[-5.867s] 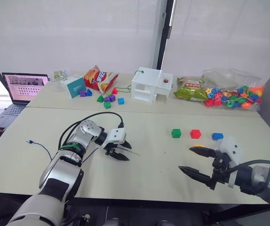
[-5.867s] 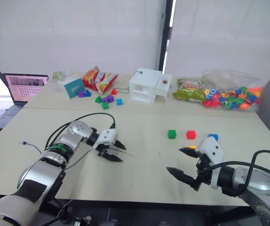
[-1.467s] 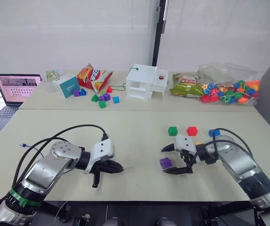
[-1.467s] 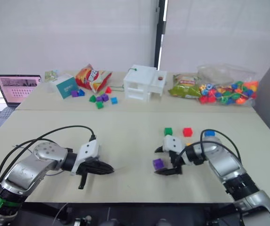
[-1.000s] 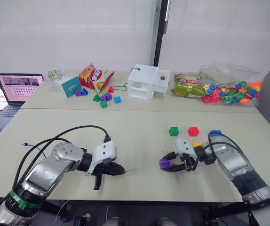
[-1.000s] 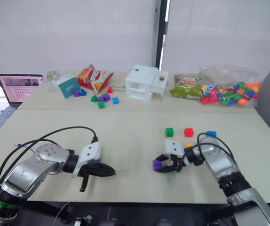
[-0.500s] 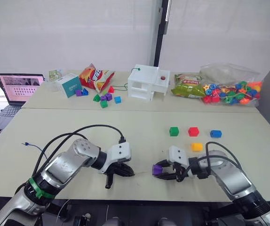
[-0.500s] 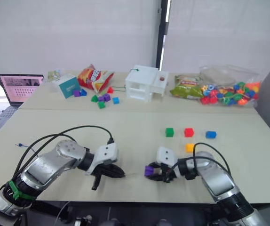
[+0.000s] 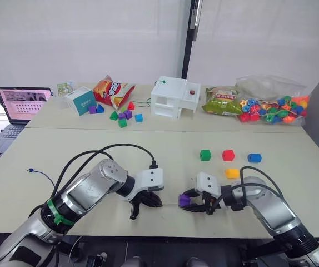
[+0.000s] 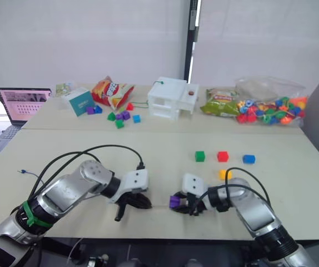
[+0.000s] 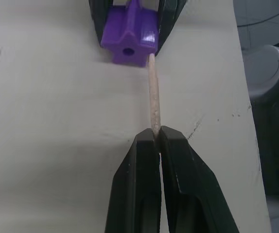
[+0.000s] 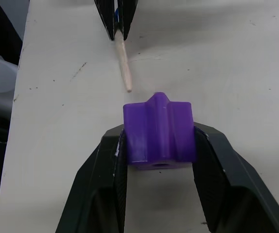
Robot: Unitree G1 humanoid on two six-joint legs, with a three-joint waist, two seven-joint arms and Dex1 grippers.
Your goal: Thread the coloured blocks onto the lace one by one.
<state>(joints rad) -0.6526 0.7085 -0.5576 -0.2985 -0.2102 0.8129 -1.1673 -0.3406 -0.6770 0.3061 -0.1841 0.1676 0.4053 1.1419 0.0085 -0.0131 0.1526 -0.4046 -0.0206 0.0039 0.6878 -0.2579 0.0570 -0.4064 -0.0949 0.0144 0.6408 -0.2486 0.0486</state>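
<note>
Two tools face each other: the left tool pinches the lace; the right tool, at its 3 o'clock, clamps the purple block.

Lab or test room, set up for robot trials.
Two plain pale counters pushed together against blank white wall panels. An open laptop sits at the far left edge. Props line the back: snack bags, a teal box, a small white toy house, loose small blocks, a clear bag of beads.
</note>
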